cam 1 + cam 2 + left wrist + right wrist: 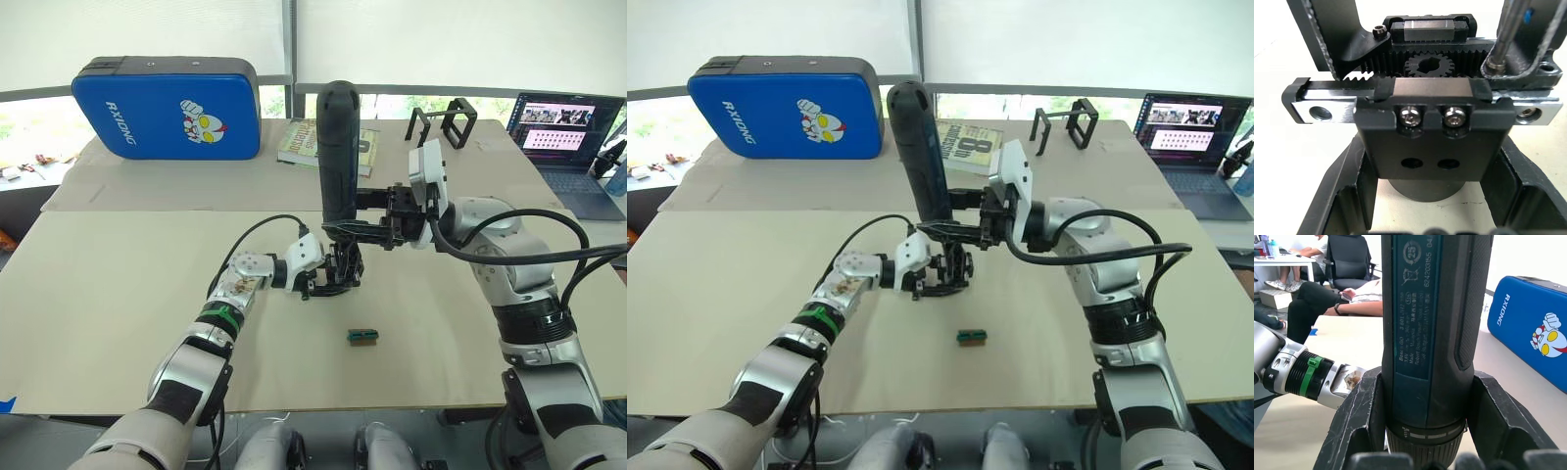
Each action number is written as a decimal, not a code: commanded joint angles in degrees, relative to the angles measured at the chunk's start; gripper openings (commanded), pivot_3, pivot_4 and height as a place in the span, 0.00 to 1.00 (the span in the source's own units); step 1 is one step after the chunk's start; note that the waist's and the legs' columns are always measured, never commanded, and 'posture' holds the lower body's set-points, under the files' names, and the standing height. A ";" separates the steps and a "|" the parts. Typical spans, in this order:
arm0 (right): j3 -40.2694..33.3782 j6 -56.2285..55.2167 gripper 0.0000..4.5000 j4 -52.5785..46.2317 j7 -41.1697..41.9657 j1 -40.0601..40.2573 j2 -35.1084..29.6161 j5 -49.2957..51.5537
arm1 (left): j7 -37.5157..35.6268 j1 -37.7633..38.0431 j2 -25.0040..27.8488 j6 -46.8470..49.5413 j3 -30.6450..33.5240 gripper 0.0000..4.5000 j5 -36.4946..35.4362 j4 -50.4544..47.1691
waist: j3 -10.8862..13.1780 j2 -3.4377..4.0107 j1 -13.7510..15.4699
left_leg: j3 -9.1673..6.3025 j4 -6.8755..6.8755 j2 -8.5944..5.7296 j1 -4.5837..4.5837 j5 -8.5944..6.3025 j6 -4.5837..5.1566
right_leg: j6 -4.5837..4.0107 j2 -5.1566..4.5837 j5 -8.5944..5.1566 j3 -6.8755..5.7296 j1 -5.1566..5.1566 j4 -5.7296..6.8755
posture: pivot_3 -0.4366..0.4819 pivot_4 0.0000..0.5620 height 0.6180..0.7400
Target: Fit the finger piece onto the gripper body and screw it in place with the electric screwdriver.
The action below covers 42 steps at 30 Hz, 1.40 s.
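**A:** Your right gripper (345, 227) is clamped on the electric screwdriver (338, 147), which stands nearly upright over the middle of the table (118, 294) with its bit end pointing down. What do you see under it?

**B:** From the head views, you have the left gripper (328, 284) closed around the gripper body (345, 266), just under the screwdriver's lower end. A tiny green-and-black block (362, 336) lies on the table nearer you, apart from both grippers. Far back sit a blue pad (167, 108), a book (299, 142), a black open-frame bracket (446, 122) and a laptop (568, 137).

**A:** And your left wrist view?

**B:** You see the gripper body (1432, 127) close up between the left fingers (1337, 196): a toothed rack, a small gear, a rail, and a black block with two silver screws. The screwdriver's thin metal bit (1508, 34) comes down to a screw on the body's side. You cannot tell the finger piece apart from the rest of the assembly.

**A:** Right wrist view?

**B:** Your right fingers (1361, 411) press both sides of the screwdriver barrel (1430, 323). The left forearm (1298, 374) with its green band shows beside it, and seated people are in the background.
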 commanded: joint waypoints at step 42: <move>-16.30 6.37 0.43 -35.85 -9.19 28.24 -7.50 18.92 | -13.25 22.54 12.20 21.72 -6.80 1.00 -7.93 -49.96 | 0.06 -0.01 1.41 | 0.11 0.15 -0.11 -0.79 0.10 0.14 | 0.02 0.10 0.04 0.01 -0.73 0.06 | 0.48 0.27 1.00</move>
